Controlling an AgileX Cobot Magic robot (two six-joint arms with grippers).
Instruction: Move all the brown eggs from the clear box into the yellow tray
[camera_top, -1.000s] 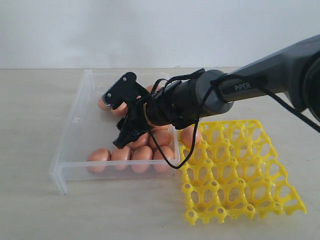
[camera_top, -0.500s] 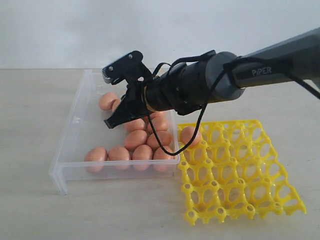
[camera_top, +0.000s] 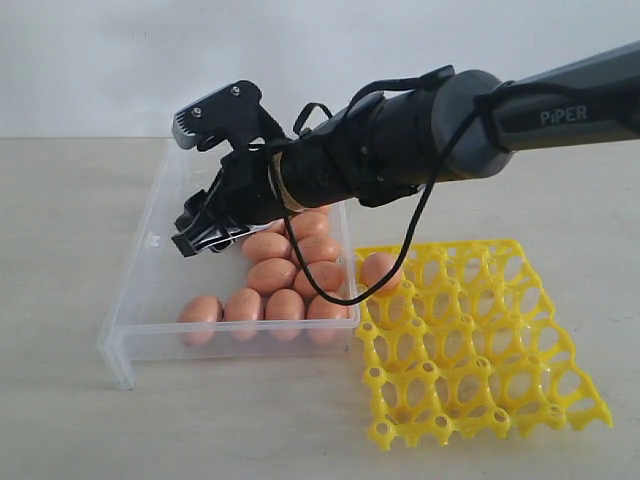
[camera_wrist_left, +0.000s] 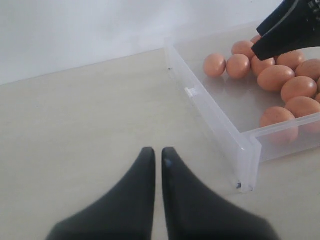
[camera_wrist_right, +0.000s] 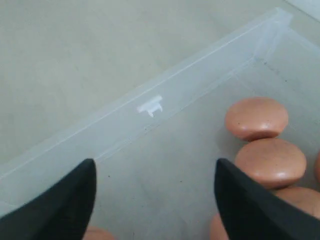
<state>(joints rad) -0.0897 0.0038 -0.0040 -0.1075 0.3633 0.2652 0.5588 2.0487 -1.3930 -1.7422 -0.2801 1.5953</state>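
One egg in yellow tray | right fingers spread above clear box

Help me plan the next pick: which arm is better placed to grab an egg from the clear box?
Right. The right gripper hangs open over the clear box, beside the brown eggs; the left gripper is shut over the table outside it.

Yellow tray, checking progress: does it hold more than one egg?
No, the exterior view shows a single egg in the tray, in the corner cell beside the box.
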